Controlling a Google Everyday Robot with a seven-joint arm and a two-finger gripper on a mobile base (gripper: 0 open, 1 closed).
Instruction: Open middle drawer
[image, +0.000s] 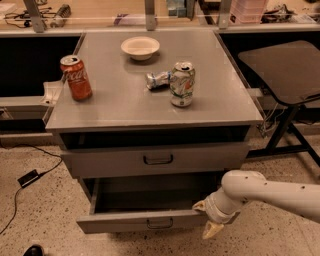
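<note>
The grey cabinet (150, 107) stands in the middle of the camera view. Its middle drawer (125, 221) is pulled well out, and its dark inside shows above the low front panel with the small loop handle (160, 224). My gripper (206, 218) is at the right end of that front panel. One fingertip (200, 205) sits inside the drawer and the other fingertip (212, 230) outside, so they straddle the panel. My white arm (270, 192) comes in from the right. The taller top drawer (115, 162) above is nearly closed. The lowest drawer is hidden under the open one.
On the cabinet top are a red cola can (76, 77), a white bowl (140, 48), a crushed can (158, 80) and an upright green-white can (182, 84). A dark chair (280, 70) stands at the right. A black cable with a power brick (27, 177) lies on the floor at the left.
</note>
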